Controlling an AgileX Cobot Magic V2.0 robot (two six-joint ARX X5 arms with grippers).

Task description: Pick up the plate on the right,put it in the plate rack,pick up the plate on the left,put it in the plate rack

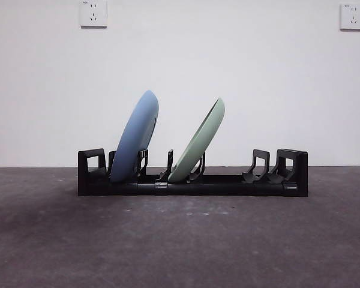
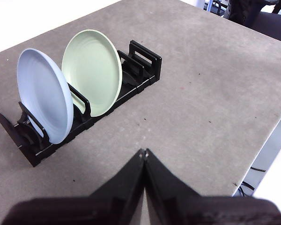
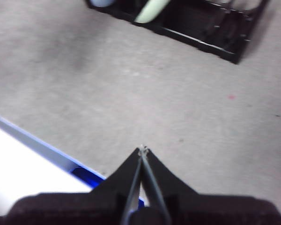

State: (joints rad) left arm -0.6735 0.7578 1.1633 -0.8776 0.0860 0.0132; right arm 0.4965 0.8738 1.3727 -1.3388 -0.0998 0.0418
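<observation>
The black plate rack [image 1: 228, 185] stands across the middle of the table. A blue plate [image 1: 135, 139] leans in its left slots and a pale green plate [image 1: 198, 144] leans in the slots beside it. From the left wrist both plates show face-on, blue plate [image 2: 44, 96] and green plate [image 2: 92, 70], in the rack [image 2: 140, 70]. My left gripper [image 2: 144, 151] is shut, empty, held back above the bare table. My right gripper [image 3: 143, 149] is shut too, near the table's edge, far from the rack [image 3: 210, 33]. Neither arm appears in the front view.
The rack's right-hand slots [image 1: 261, 168] hold nothing. A white wall with two sockets [image 1: 93, 13] rises behind the table. A blue-edged table border [image 3: 51, 150] runs beside my right gripper. A chair [image 2: 267, 18] stands beyond the table's far corner.
</observation>
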